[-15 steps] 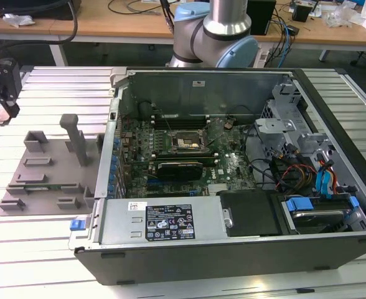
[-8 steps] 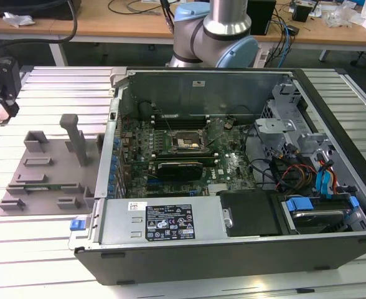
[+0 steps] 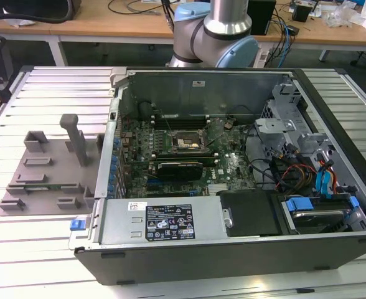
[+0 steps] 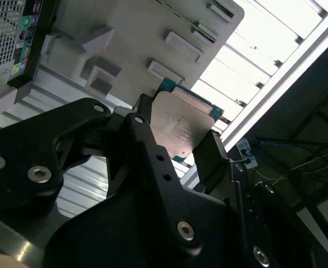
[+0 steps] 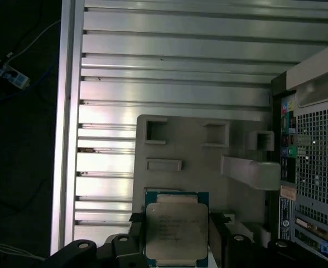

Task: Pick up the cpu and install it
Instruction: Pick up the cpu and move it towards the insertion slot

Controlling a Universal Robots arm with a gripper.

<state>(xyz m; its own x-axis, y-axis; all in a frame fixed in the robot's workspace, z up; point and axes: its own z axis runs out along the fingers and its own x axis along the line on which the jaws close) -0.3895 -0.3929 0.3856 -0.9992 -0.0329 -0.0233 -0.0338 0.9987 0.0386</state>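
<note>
Gripper (image 5: pixel 177 245) clamping cpu (image 5: pixel 177 220), grey fixture (image 5: pixel 192 151) beyond; case (image 5: pixel 314 139) nearby

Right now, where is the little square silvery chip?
In both wrist views the silvery-beige square cpu is clamped in the black tool, over the near edge of the grey plastic fixture, which lies beside the computer case.

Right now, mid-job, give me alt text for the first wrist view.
The claw grips the cpu by two opposite edges, its metal plate facing the camera. Behind it, a grey fixture lies on the slatted metal table, next to the perforated computer case.
</note>
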